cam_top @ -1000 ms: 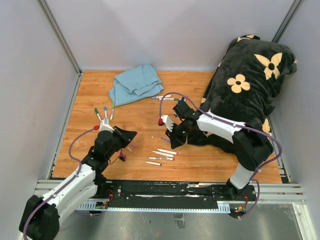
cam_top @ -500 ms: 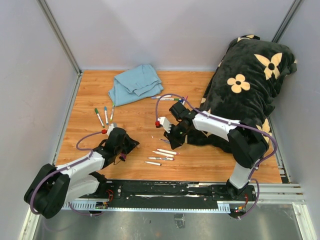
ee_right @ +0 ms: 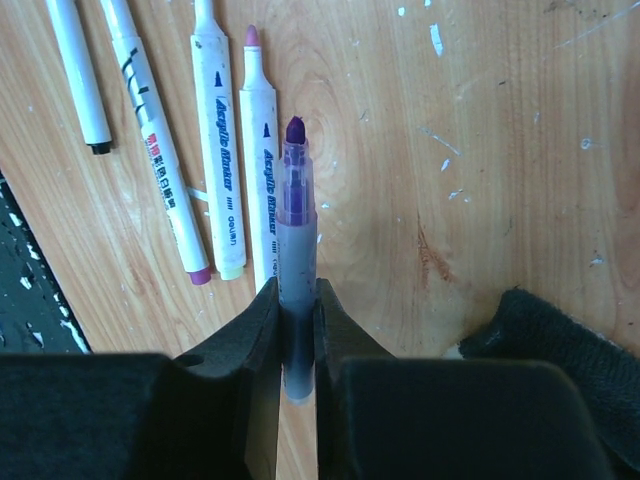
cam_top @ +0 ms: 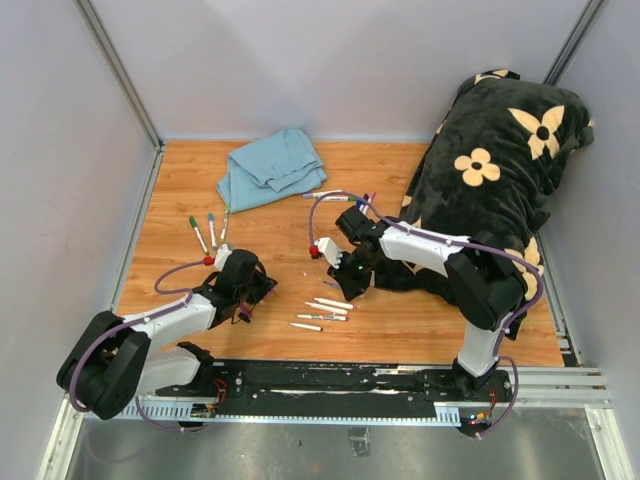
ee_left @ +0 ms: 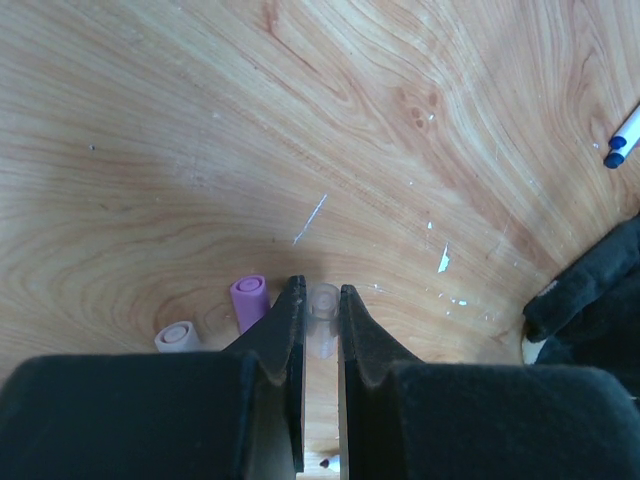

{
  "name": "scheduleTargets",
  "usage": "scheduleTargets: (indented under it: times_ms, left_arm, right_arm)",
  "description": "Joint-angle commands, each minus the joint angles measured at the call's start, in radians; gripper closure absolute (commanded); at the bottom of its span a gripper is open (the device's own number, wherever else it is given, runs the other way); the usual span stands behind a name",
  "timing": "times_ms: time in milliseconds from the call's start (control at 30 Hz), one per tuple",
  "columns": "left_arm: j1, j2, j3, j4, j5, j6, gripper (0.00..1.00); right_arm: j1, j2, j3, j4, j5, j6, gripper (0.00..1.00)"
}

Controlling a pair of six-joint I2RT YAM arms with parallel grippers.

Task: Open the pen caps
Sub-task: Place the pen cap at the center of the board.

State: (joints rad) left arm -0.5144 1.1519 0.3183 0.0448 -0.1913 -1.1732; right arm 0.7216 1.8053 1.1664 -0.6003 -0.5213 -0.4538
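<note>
Since a second ago the left arm has sunk low onto the wooden table. The left gripper pinches a pale clear cap at its tips. A purple cap and a pink cap lie just beside it. The right gripper clamps an uncapped purple marker beside a row of loose markers.

One white marker barrel on the desk reads "Acrylic Marker" lengthwise in dark letters. Its neighbour barrel reads the same. A third barrel bears red characters too small to read.
</note>
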Motion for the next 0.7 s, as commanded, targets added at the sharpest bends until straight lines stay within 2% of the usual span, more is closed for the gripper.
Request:
scheduleTargets:
  times_ms: [0,267,367,667]
  left_arm:
    - [-0.007,0.028,0.034,-0.009,-0.033,-0.01,0.88]
    - [-0.007,0.048,0.032,0.006,-0.026,-0.012,0.82]
    - [-0.007,0.04,0.029,0.004,-0.031,-0.012,0.74]
    - [-0.007,0.011,0.026,-0.011,-0.036,-0.012,0.73]
  right_arm:
    - [0.02,0.025,0.034,-0.027,0.048,-0.014,0.87]
    - [0.037,0.049,0.047,-0.035,0.1,-0.013,0.78]
    - [0.038,0.062,0.058,-0.052,0.104,-0.013,0.75]
    - [0.039,0.052,0.08,-0.08,0.106,-0.018,0.7]
